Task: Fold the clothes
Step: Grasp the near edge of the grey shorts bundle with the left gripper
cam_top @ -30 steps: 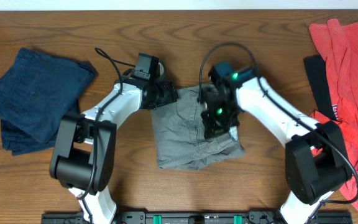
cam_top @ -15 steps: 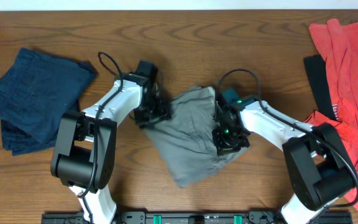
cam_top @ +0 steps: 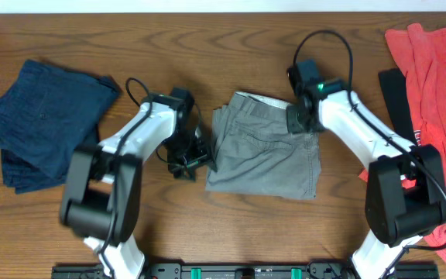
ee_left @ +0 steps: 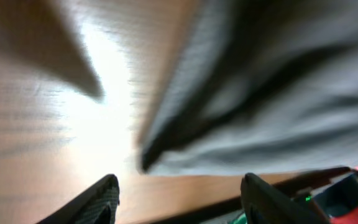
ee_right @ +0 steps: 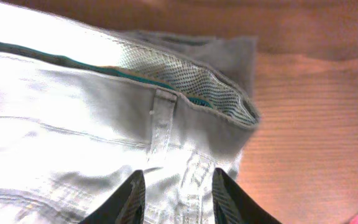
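The olive-grey shorts lie flat in a folded rectangle at the table's middle, waistband toward the far side. My left gripper moves above the wood just off their left edge. In the blurred left wrist view it is open with bare table between the fingers and the shorts ahead. My right gripper hovers over the shorts' upper right corner. In the right wrist view it is open above the cloth, with the waistband and a belt loop just ahead, and pinches nothing.
A folded navy garment lies at the far left. Coral-red garments are heaped along the right edge with a dark piece beside them. Bare wood shows right of the shorts.
The shorts went from bunched and skewed to flat and square. My right gripper opened, let go and moved up to the waistband corner. My left gripper drew back off the cloth's left edge.
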